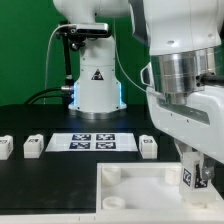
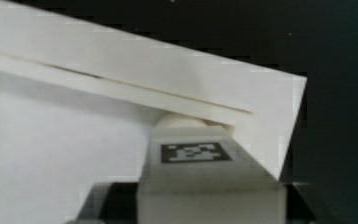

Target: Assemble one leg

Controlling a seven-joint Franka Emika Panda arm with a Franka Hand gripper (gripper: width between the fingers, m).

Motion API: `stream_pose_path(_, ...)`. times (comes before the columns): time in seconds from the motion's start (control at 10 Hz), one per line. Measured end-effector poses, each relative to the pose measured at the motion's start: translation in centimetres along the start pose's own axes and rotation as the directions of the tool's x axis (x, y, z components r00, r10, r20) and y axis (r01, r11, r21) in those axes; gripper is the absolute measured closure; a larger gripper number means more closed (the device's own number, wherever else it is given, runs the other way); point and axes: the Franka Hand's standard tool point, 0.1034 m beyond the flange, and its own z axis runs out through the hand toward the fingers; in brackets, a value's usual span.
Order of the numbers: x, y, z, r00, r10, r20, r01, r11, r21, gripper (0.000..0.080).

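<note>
My gripper [image 1: 194, 172] is shut on a leg [image 1: 193, 176], a small white block with a square marker tag on its face. It holds the leg upright over the right part of the large flat white square part [image 1: 130, 195] at the front. In the wrist view the leg [image 2: 197, 160] sits between the jaws, its far end against a raised corner socket of the square part [image 2: 140, 70]. Three more legs lie on the black table: one at the exterior view's far left [image 1: 4, 147], one beside it [image 1: 34, 146], one right of the marker board [image 1: 148, 146].
The marker board [image 1: 92, 141] lies flat behind the square part. The arm's white base [image 1: 95, 85] stands at the back. The black table's front edge runs along the exterior view's lower left.
</note>
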Motion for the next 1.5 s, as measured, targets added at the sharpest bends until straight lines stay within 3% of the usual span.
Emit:
stream_pose_path(0.2, -0.1, 0.0, 0.0, 1.000, -0.025, 0.000, 0.025, 1.000, -0.001, 0.0502)
stream_pose_path(0.3, -0.2, 0.1, 0.0, 0.993, -0.117, 0.005, 0.117, 0.993, -0.015, 0.0267)
stream_pose_path(0.4, -0.5, 0.2, 0.0, 0.978, -0.208, 0.026, 0.209, 0.977, -0.046, 0.0267)
stream_pose_path(0.5, -1.0, 0.3, -0.3, 0.945, -0.322, 0.051, 0.325, 0.943, -0.076, 0.0187)
stream_pose_path(0.7, -0.9, 0.2, -0.3, 0.858, -0.511, 0.058, 0.514, 0.855, -0.072, 0.0157)
stream_pose_path(0.9, -0.8, 0.2, -0.3, 0.738, -0.671, 0.070, 0.675, 0.735, -0.065, 0.0152)
stream_pose_path(1.0, -0.4, 0.2, -0.5, 0.565, -0.822, 0.070, 0.825, 0.560, -0.081, 0.0151)
stream_pose_path(1.3, -0.2, -0.4, -0.8, 0.212, -0.975, 0.063, 0.976, 0.208, -0.062, 0.0151)
stream_pose_path(1.5, 0.0, -0.4, -0.8, 0.178, -0.982, 0.063, 0.983, 0.175, -0.061, 0.0175)
